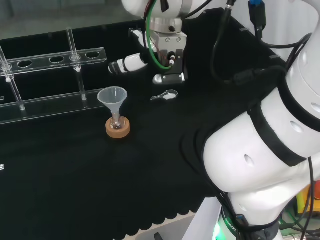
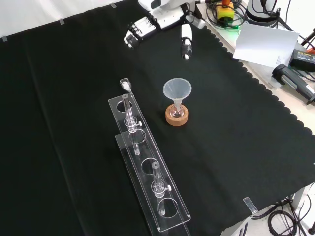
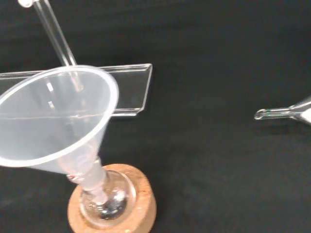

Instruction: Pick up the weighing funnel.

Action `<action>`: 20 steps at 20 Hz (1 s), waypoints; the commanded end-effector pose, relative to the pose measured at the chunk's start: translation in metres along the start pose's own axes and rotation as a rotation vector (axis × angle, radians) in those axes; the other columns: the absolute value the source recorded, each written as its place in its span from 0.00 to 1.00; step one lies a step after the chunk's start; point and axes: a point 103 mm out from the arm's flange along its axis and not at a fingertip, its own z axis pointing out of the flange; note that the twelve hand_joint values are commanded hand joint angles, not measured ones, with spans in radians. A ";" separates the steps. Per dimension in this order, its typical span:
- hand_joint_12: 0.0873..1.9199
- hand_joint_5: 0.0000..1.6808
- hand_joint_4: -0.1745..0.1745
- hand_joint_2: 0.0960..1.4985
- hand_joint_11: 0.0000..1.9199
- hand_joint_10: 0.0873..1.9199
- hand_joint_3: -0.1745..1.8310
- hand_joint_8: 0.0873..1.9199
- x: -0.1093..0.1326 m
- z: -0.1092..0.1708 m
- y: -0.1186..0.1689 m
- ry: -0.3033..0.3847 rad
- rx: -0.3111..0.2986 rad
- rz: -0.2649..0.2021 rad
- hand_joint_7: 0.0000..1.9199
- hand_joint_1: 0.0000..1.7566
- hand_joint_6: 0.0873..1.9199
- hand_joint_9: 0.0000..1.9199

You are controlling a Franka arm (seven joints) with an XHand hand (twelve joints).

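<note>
Closest to the wrist camera stands the funnel (image 3: 54, 116), mouth up, with its stem in a small flask (image 3: 104, 200) on a cork ring (image 3: 138, 213). It is not the piece to take. The weighing funnel (image 3: 290, 113) lies farther off on the black cloth (image 3: 209, 58), well apart from the big funnel, and its thin stem points toward that funnel.

From the head view, the weighing funnel (image 1: 165, 95) lies flat on the cloth, near the hand (image 1: 170, 59) and on the side toward the camera, not touching it. Its long axis runs about across this view, stem to the left and wide end to the right. The hand is released: one finger (image 1: 127, 64) reaches out straight to the left, and nothing is held. I judge that the hand must come down and a little toward the camera, and close across the short width of the piece.

From the front view, the hand (image 2: 156, 20) enters from the top, and the weighing funnel (image 2: 125, 84) lies below it, to the left, just beyond the far end of the clear rack (image 2: 147, 162).

Some things are hard to make out. At the wrist, the wide end of the weighing funnel is cut off by the picture's edge. From the front, the piece is small and clear, so its shape hardly reads there. I cannot tell whether the flask holds anything.
</note>
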 end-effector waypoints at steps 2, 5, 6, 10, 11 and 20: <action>0.30 0.00 0.49 0.33 0.00 0.17 0.09 0.05 -0.047 -0.017 -0.005 -0.068 0.031 0.012 0.04 0.16 0.00 0.00; 0.35 0.00 0.49 0.33 0.00 0.22 0.09 0.09 -0.062 -0.020 -0.008 -0.116 0.070 -0.007 0.03 0.16 0.00 0.00; 0.37 0.00 0.49 0.33 0.00 0.24 0.09 0.12 -0.066 -0.021 -0.009 -0.133 0.084 -0.016 0.02 0.16 0.00 0.00; 0.41 0.00 0.50 0.33 0.00 0.29 0.09 0.20 -0.082 -0.015 -0.009 -0.168 0.141 -0.075 0.00 0.16 0.00 0.00; 0.42 0.00 0.50 0.33 0.00 0.30 0.09 0.20 -0.085 -0.012 -0.008 -0.166 0.153 -0.095 0.00 0.16 0.00 0.00; 0.60 0.00 0.52 0.35 0.00 0.40 0.09 0.27 -0.110 0.025 0.009 -0.171 0.200 -0.249 0.00 0.18 0.00 0.00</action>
